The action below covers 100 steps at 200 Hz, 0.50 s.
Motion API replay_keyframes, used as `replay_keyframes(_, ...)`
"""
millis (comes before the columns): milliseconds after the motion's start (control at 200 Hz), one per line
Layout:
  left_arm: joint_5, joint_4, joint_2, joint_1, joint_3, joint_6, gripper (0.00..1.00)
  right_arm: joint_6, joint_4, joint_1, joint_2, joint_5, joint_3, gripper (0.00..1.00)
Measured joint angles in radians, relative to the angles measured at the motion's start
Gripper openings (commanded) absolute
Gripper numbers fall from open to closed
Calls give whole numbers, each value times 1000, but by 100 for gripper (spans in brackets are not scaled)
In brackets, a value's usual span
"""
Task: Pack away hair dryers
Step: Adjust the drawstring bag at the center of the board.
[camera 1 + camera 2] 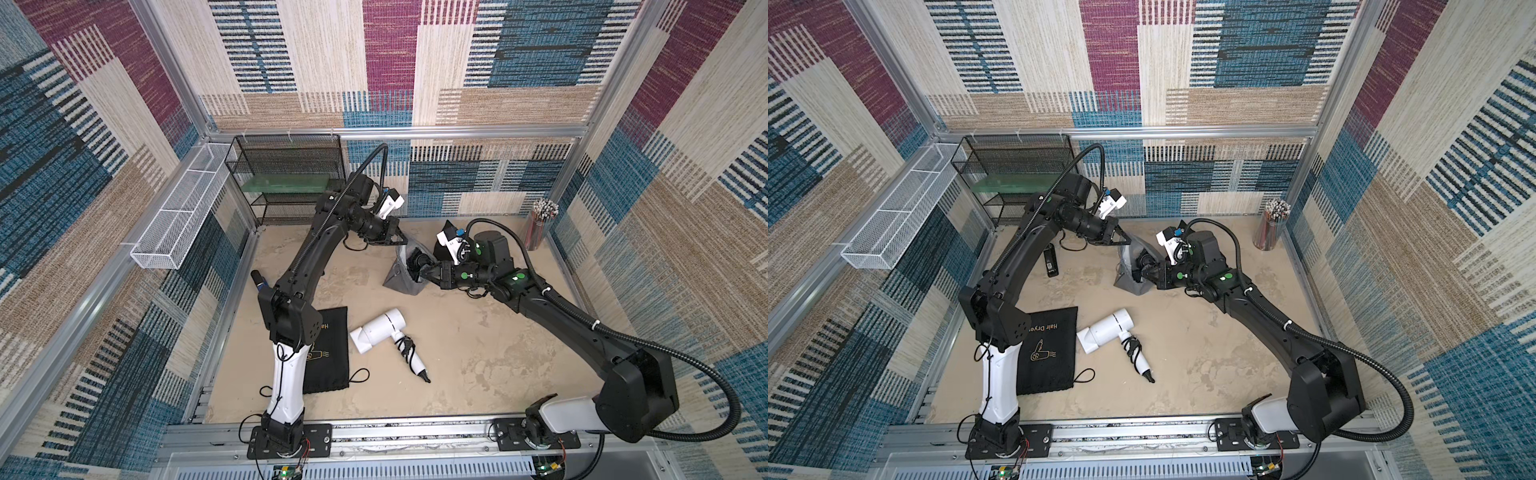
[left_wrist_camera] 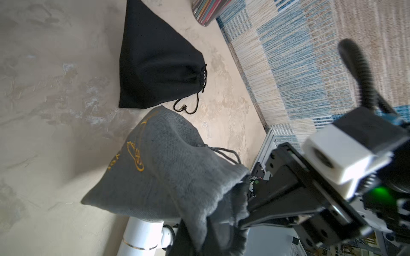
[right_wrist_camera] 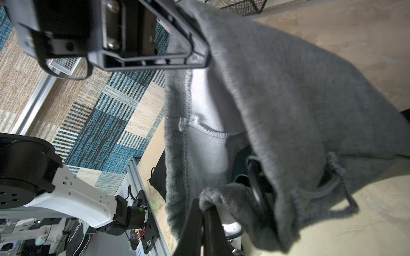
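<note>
Hair dryers are partly packed, by my reading. You have the white hair dryer (image 1: 380, 330) lying loose in the near middle of the table (image 1: 478, 353), just beside a flat black pouch (image 1: 1050, 357) at the near left. It has a fat white barrel, its handle points towards the near edge, and its black cord is bundled around that handle. Nothing holds it, so that one is left to do.

Near the far edge, around the middle, both arms hold a grey pouch (image 1: 401, 278) up by its mouth. Your left gripper (image 1: 401, 240) is pinched closed on the upper rim. Your right gripper (image 1: 424, 272) is clamped on the lower rim. In the right wrist view a dark teal dryer (image 3: 240, 164) and a loop of black cord show inside the open mouth. I judge it mostly in, with the drawstring not yet drawn.

Towards the far right corner, a bulging black pouch (image 2: 155, 66) sits cinched shut. You cannot see its contents, though a third dryer is likely inside.
</note>
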Motion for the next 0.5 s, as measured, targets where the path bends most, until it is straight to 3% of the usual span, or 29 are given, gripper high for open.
replay_keyframes(356,28,-11,18,0,-43,33,0,45,69,14,-3,40,-80,0)
replay_keyframes(501,64,-14,22,1,-79,67,20,62,88,26,-11,64,-111,0)
